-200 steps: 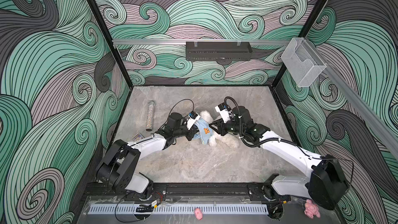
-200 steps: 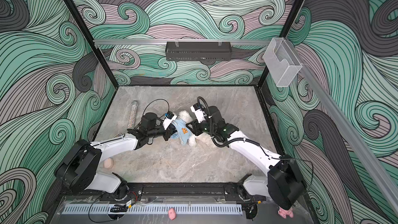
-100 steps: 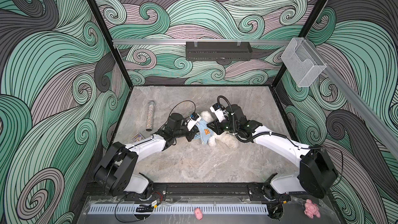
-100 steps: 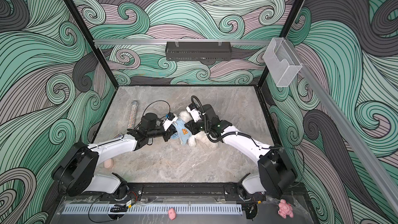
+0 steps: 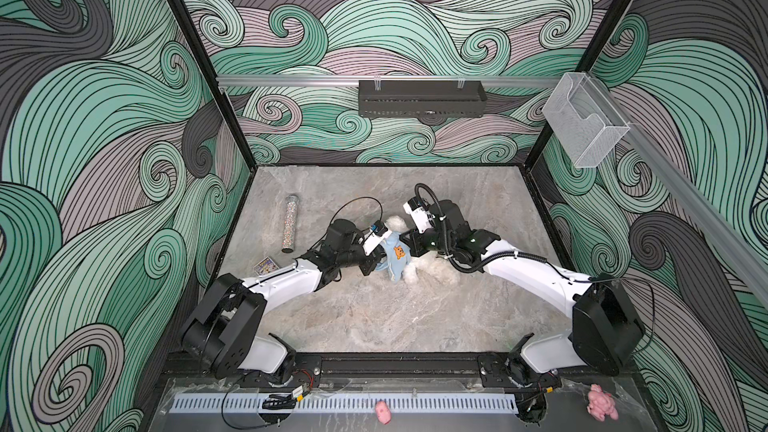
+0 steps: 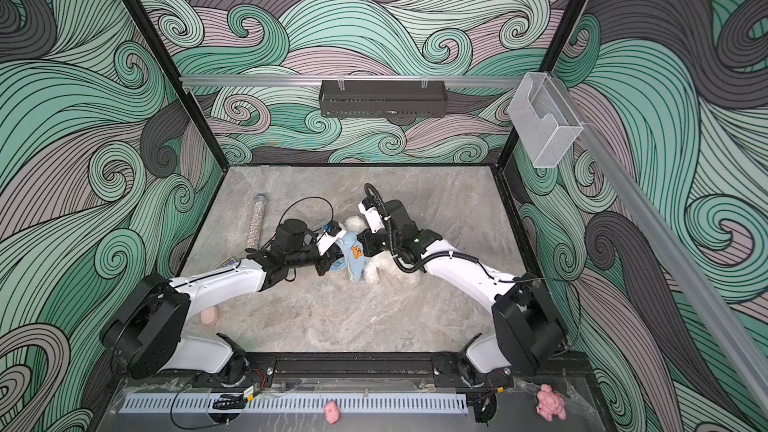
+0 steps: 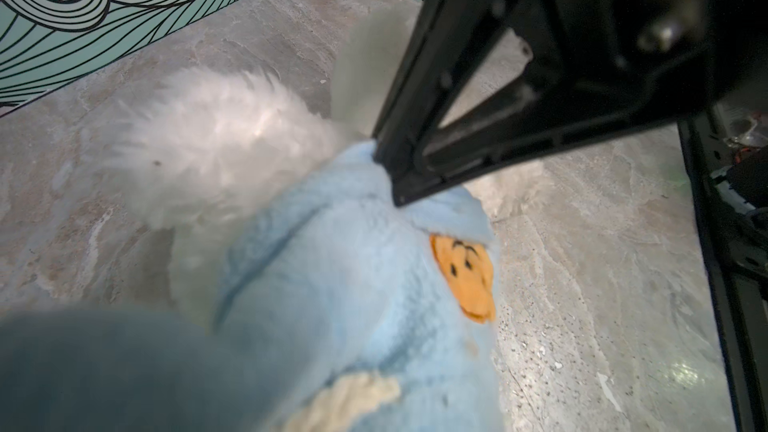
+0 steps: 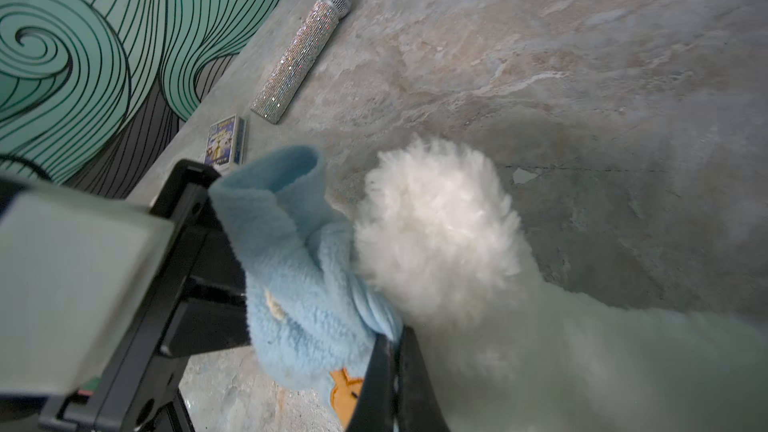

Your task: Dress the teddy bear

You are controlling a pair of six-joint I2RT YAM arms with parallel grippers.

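Note:
The teddy bear [image 5: 432,271] [image 6: 395,270], fluffy and white, lies on the stone table between both arms. A light blue fleece garment [image 5: 397,259] [image 6: 353,259] with an orange bear patch is bunched against it. My left gripper [image 5: 376,265] [image 6: 332,263] is at the garment's left side, shut on the fleece. In the left wrist view the garment [image 7: 353,284] hides its jaws, with white fur [image 7: 216,147] beyond. My right gripper [image 5: 409,241] [image 8: 392,338] is shut, pinching the garment's edge [image 8: 299,284] next to a round white fur part of the bear [image 8: 440,226].
A glittery microphone [image 5: 289,224] and a small card box [image 5: 266,264] lie at the table's left. A peach lump [image 6: 210,316] sits by the left arm's base. Two pink plush toys [image 5: 382,411] [image 5: 600,407] lie outside the front rail. A clear bin [image 5: 584,126] hangs on the right wall.
My right gripper has reached in towards the bear and its jaws have shut on the blue garment's edge. The left gripper has kept its hold and place.

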